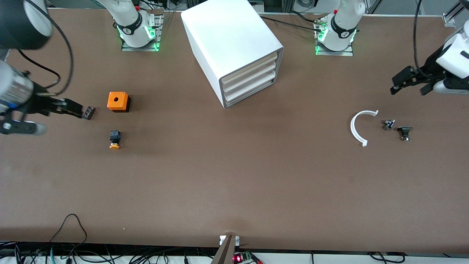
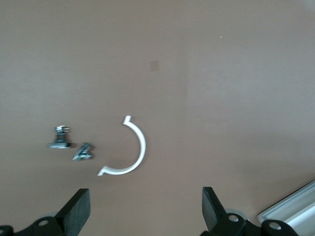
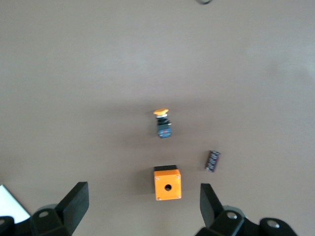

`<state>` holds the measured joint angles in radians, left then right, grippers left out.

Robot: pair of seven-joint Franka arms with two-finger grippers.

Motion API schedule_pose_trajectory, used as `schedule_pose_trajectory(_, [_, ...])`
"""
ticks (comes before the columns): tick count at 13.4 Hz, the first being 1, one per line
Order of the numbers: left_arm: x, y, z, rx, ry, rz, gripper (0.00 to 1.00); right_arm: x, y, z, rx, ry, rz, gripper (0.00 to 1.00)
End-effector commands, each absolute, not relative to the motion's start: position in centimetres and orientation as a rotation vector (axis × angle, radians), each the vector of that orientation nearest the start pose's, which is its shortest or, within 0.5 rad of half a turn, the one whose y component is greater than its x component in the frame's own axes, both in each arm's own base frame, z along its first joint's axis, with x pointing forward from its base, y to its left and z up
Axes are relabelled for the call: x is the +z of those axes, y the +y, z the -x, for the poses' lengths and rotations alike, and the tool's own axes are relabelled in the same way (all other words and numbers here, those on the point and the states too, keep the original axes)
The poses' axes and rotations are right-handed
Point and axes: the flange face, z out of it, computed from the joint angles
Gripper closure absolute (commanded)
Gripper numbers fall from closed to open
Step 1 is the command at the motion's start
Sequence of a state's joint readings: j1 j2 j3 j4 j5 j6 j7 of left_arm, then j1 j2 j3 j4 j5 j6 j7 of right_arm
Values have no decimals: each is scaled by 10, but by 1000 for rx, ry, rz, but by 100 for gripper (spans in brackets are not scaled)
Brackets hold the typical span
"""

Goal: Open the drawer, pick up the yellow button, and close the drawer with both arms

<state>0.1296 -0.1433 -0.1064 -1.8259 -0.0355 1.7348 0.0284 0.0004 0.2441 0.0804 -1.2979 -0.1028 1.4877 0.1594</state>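
Nearest the front camera, toward the right arm's end of the brown table (image 1: pixel 234 183): small push button with round orange mushroom cap and black body (image 1: pixel 114 139), lying on its side, cap toward the camera, out on the open table and not in any drawer. Toward the left arm's end, a curved white plastic half-ring (image 1: pixel 359 126), beside it a small silvery metal fitting (image 1: pixel 388 124) and a small dark flat-topped metal piece (image 1: pixel 405 132), all three apart from one another.

Farther back on the right arm's side: orange plastic cube with a round hole on top (image 1: pixel 118 101), and just beside it a small all-black component (image 1: pixel 88 112). Right gripper (image 1: pixel 71 107) high over the table next to that black component, jaws spread wide, holding nothing. Left gripper (image 1: pixel 408 85) hanging over bare table at the left arm's end, jaws likewise wide apart and empty.

Farthest back, between the two arm bases: big white boxy cabinet (image 1: pixel 227 40), turned at an angle, with three shallow white drawers; uppermost drawer (image 1: pixel 250 67) pushed in, as are the two lower drawers (image 1: pixel 251 85).
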Motion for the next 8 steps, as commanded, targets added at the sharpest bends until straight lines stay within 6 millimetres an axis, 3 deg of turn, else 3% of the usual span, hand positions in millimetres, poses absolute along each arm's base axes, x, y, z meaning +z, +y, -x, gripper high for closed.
schedule_pose_trajectory(1, [602, 0, -526, -27, 74, 3124, 0, 626, -9, -597, 71, 264, 3235, 0])
schedule_pose_trajectory(3, [595, 0, -530, 16, 74, 3131, 0, 630, -27, -588, 71, 319, 3230, 0])
schedule_pose_trajectory(5, [595, 0, -529, 21, 71, 3130, 0, 627, -30, -587, 89, 325, 3230, 0])
schedule_pose_trajectory(8, [594, -3, -528, 42, 69, 3130, 0, 625, -41, -578, 113, 157, 3234, 0])
